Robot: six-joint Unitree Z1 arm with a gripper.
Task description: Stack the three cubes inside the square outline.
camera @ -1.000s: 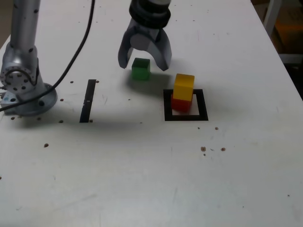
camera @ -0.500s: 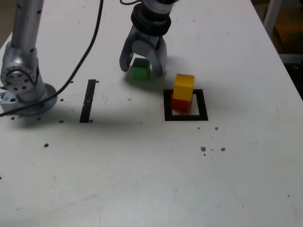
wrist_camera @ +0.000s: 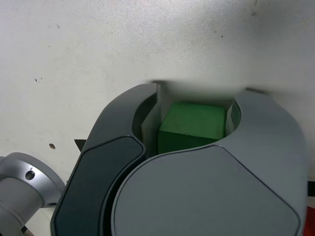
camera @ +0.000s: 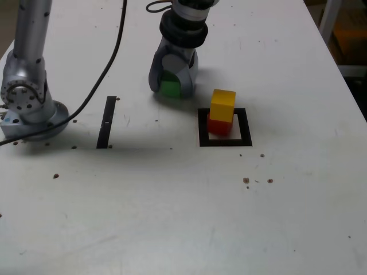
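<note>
The green cube rests on the white table, to the exterior view's left of and behind the square outline. My gripper stands down over it, one finger on each side, shut on it. In the wrist view the green cube fills the space between the two grey fingers of the gripper. Inside the outline, toward its left line, the yellow cube sits on top of the red cube, whose lower part alone shows.
A single straight black tape strip lies at the exterior view's left. The arm's base stands beyond it at the table's left edge, with a black cable running up from it. Small dark specks dot the table.
The gripper came down around the green cube and its fingers drew in from wide open until they stand against the cube's sides. The cubes have not moved.
</note>
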